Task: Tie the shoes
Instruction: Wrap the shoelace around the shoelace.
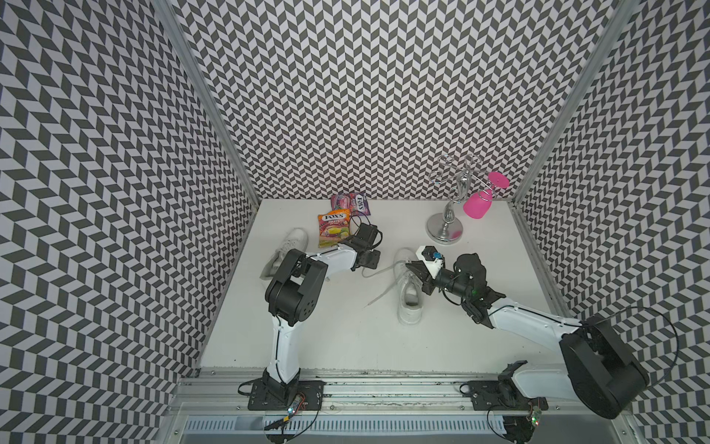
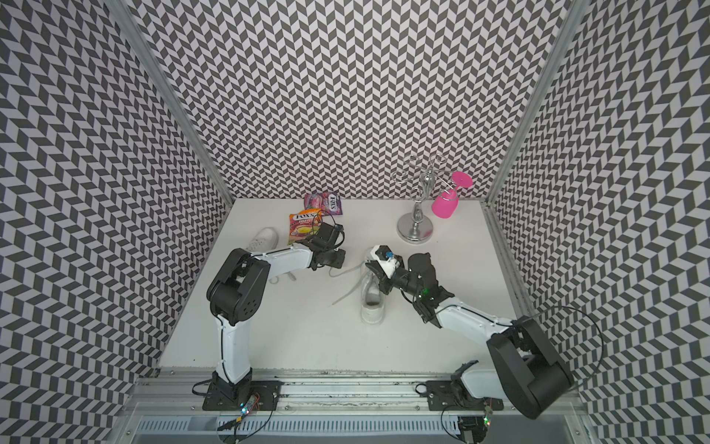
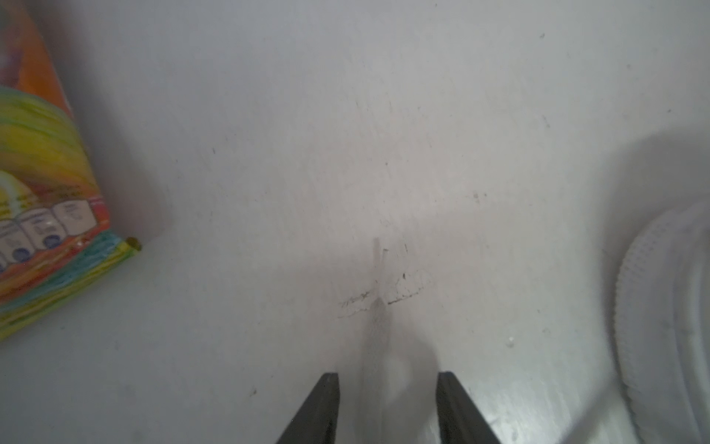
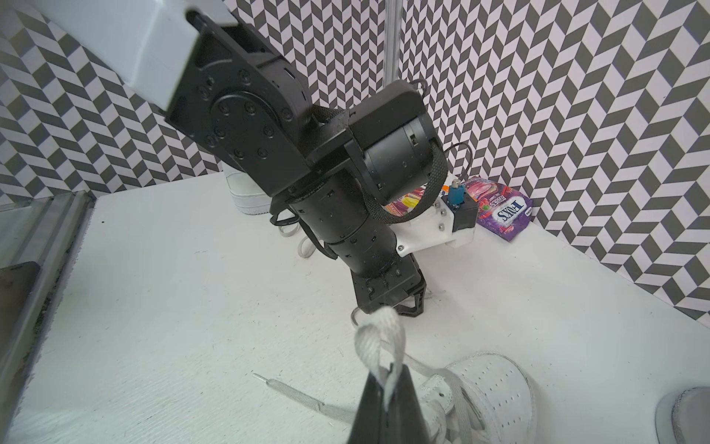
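Both top views show a white shoe [image 1: 409, 296] [image 2: 372, 303] in the middle of the table, toe toward the back. My right gripper [image 1: 410, 265] [image 4: 386, 378] hovers over its tongue, shut on a loop of its lace [image 4: 380, 334]. Another strand of lace [image 1: 380, 269] curves left to my left gripper [image 1: 365, 271] [image 3: 388, 374]. Its jaws stand apart, low over the table, with a blurred pale streak between them. The loose lace end [image 1: 378, 298] [image 4: 296, 396] lies flat to the shoe's left. The second shoe [image 1: 294, 242] [image 2: 265, 238] sits at the back left, partly hidden by my left arm.
Two candy bags, orange [image 1: 333, 228] [image 3: 46, 215] and purple [image 1: 351, 203] [image 4: 503, 211], lie at the back beside the left gripper. A chrome glass rack [image 1: 447, 223] with a hanging pink glass [image 1: 478, 203] stands back right. Patterned walls close three sides.
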Robot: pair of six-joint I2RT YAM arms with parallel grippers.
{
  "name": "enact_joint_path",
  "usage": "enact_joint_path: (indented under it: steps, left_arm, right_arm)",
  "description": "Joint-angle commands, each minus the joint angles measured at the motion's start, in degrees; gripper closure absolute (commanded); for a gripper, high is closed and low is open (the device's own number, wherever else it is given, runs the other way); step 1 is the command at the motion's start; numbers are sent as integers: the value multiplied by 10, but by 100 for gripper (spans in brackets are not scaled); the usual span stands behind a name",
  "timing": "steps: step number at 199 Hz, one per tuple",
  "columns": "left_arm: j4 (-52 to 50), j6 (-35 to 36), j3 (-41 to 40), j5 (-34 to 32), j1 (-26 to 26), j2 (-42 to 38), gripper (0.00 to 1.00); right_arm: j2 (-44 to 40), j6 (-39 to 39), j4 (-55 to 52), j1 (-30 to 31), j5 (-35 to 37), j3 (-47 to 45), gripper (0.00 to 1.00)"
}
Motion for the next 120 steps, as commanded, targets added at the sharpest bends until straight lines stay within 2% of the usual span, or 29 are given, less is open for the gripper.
enact_joint_path:
  steps: [1,33,67,120]
  left_arm:
    - [-30,2,-1,-17,-3,15,65]
    - [-20,4,-11,-41,-3,1,87]
    - [43,2,-72,-37,-3,-102,100]
    - [159,-17,-197,19,-3,-337,100]
  right_arm:
    - [-19,3,16,3,10,0,100]
    - [-21,4,16,3,13,-1,100]
    - [-20,13,18,3,13,0,100]
    - [-2,54,25,2,13,3,100]
